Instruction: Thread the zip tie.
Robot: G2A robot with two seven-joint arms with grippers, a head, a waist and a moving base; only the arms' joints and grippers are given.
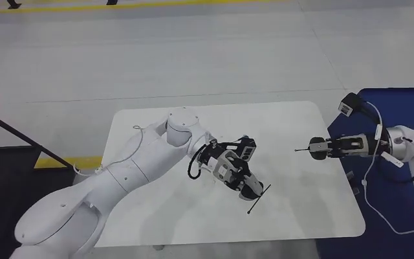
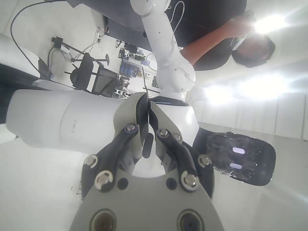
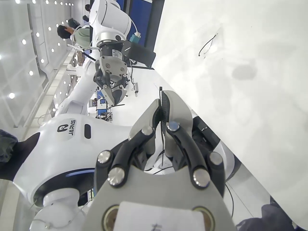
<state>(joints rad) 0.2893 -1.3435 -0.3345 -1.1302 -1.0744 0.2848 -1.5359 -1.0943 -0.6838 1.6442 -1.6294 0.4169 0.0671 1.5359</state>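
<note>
The left gripper pinches a thin black zip tie; the right gripper pinches one too, over the white table

Robotics lab in a large open hall, pale glossy floor with a yellow marking line, rows of ceiling spotlights, blue partition panels, black office chair beside benches cluttered with equipment, loose cables, white work surface

Middle of zip tie hidden inside left gripper, thin strip in right gripper too fine to identify
</note>
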